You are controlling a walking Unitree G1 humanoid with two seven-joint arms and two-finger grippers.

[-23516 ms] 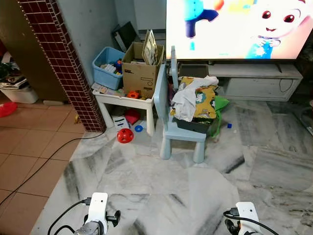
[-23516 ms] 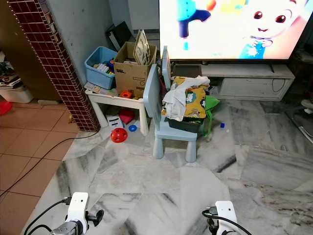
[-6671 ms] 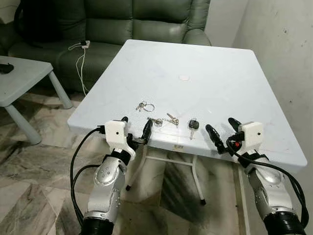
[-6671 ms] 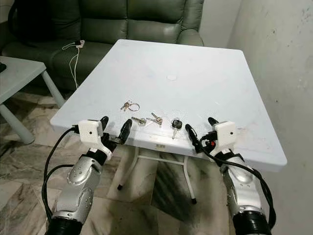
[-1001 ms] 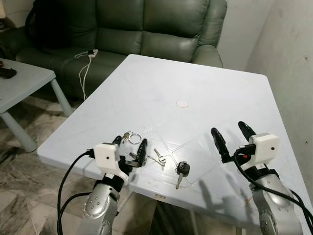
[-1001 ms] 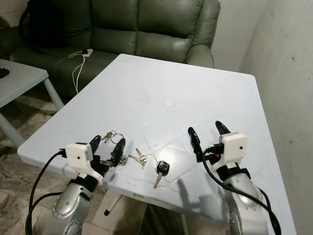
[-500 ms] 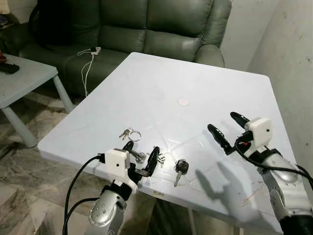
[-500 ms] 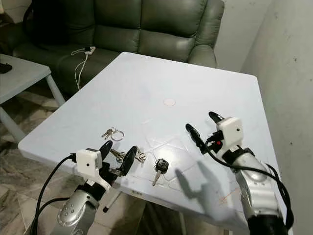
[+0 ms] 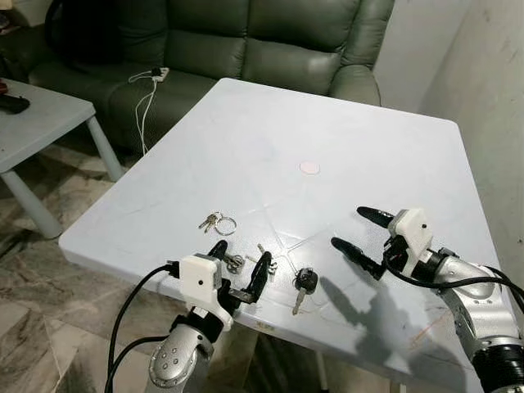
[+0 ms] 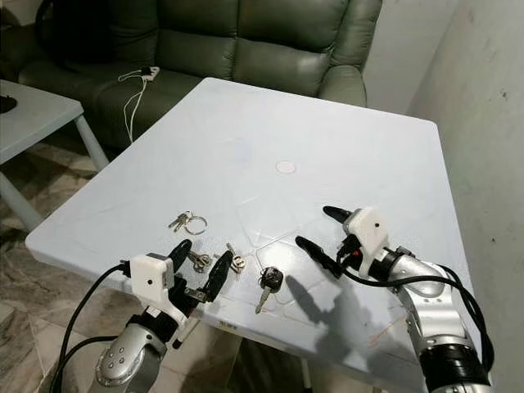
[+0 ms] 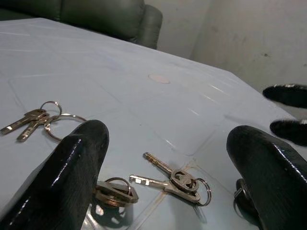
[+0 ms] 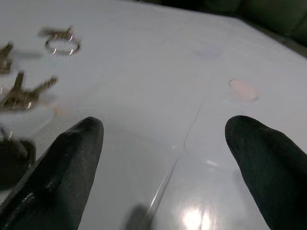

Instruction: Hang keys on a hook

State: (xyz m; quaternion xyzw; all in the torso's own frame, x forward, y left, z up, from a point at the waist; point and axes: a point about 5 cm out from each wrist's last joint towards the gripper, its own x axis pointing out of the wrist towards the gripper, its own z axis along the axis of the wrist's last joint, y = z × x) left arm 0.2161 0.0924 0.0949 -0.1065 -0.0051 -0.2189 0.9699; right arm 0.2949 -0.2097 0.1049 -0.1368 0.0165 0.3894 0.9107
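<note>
White and square, the table (image 9: pixel 246 139) stands with a green sofa (image 9: pixel 246 41) beyond its far edge, a plaster wall (image 9: pixel 491 98) close along its right side, and a smaller low table (image 9: pixel 33 123) off to the left over marble floor. Most of the tabletop toward the far edge is bare except for a small round mark (image 9: pixel 309 167). Near the front edge lie three lots of keys: a ringed bunch (image 9: pixel 216 222) to the left with its blades pointing left, a small pair of keys (image 9: pixel 264 260) in the middle, and a black-headed key (image 9: pixel 302 286) with its blade pointing toward the front edge. The left gripper (image 9: pixel 239 269) sits at the front edge with fingers spread wide and holding nothing, astride another small ringed key (image 9: pixel 232 262). The right gripper (image 9: pixel 361 233) hovers over the table right of the black-headed key, fingers wide apart and empty.

From the left wrist, both fingers (image 11: pixel 76 163) frame the pair of keys (image 11: pixel 175 182), whose blades point away from the black-headed key; the ringed bunch (image 11: pixel 36 117) lies well apart.

From the right wrist, blurred, the spread fingers (image 12: pixel 62 167) frame bare tabletop. No writing is legible.
</note>
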